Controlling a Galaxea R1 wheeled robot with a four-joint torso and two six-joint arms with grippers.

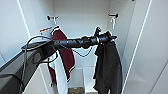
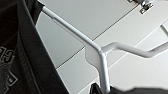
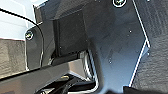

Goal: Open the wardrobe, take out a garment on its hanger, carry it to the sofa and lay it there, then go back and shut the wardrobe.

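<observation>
My left arm stretches across the middle of the head view into the open wardrobe [image 1: 82, 15], and the left gripper [image 1: 106, 38] sits at centre right, right at the top of the garment [image 1: 107, 67]. I cannot tell whether the jaws are clenched or released; dark fabric and the wrist body hide them.

The garment hangs at lower right of the head view, black, thin and limp, draping in loose folds. I judge it light and floppy: it will swing and slide, so gripping cloth alone looks unreliable. The hanger [image 2: 100, 53] looks the better hold. In the left wrist view it runs as a pale, stiff bar from upper left to a flat neck at centre, with the hook curving away to the right. Smooth finish, so possibly slippery; the neck seems the steadiest spot.

Left of centre in the head view hangs a maroon jacket [image 1: 63, 53] with white sleeves, apart from the black one.

Writing: pale printed letters show on the black fabric at the lower left of the left wrist view, too cropped to read.
</observation>
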